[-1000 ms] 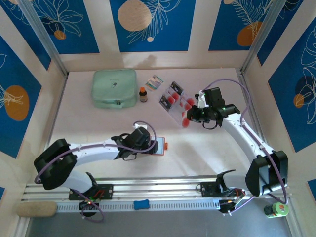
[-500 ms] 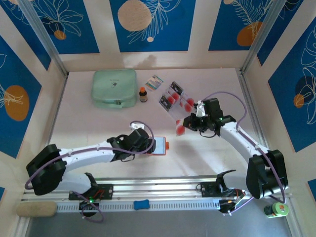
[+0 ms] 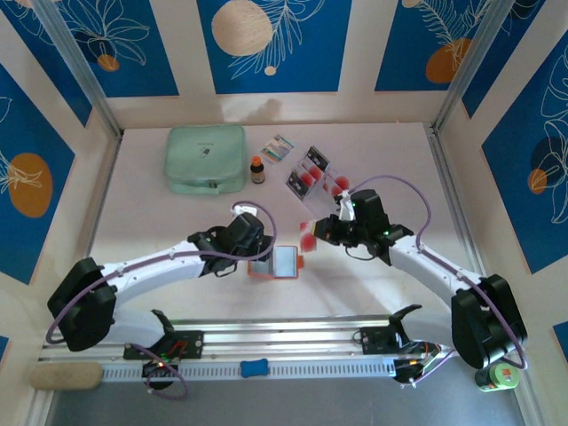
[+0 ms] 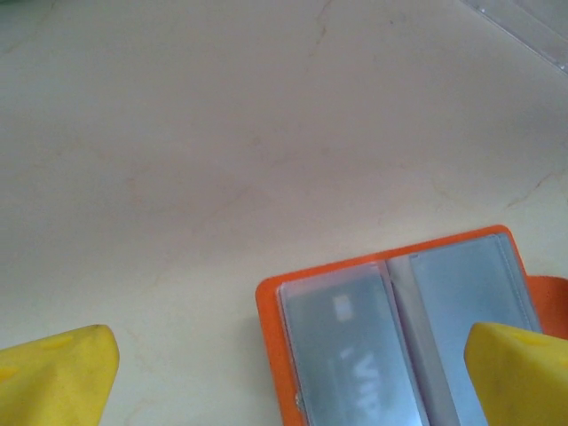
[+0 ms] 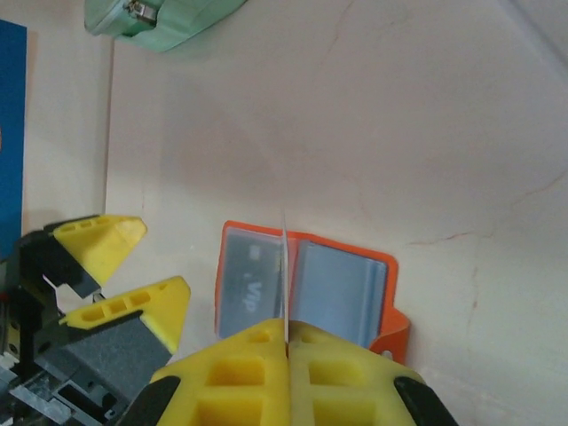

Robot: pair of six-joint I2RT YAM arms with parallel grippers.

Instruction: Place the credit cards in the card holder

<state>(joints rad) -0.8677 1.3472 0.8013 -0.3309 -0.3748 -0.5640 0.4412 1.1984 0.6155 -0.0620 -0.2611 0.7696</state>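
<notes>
Shifted left, right pincer (image 5: 287, 342) clamps credit card (image 5: 285, 266) upright, pointing at the card holder (image 3: 277, 263); left pincer (image 4: 288, 368) gapes.

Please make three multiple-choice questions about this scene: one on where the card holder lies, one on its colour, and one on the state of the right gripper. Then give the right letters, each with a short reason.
1. The card holder lies
A. in the far left corner
B. close to the left gripper and the right gripper
C. in the far right corner

2. Its cover is
A. green
B. black
C. orange

3. The right gripper is
A. shut on a credit card
B. open and empty
C. shut on the card holder

Answers:
1 B: the top view shows both grippers right at it.
2 C: its rim is orange in both wrist views.
3 A: the right wrist view shows the card clamped edge-on in it.
</notes>
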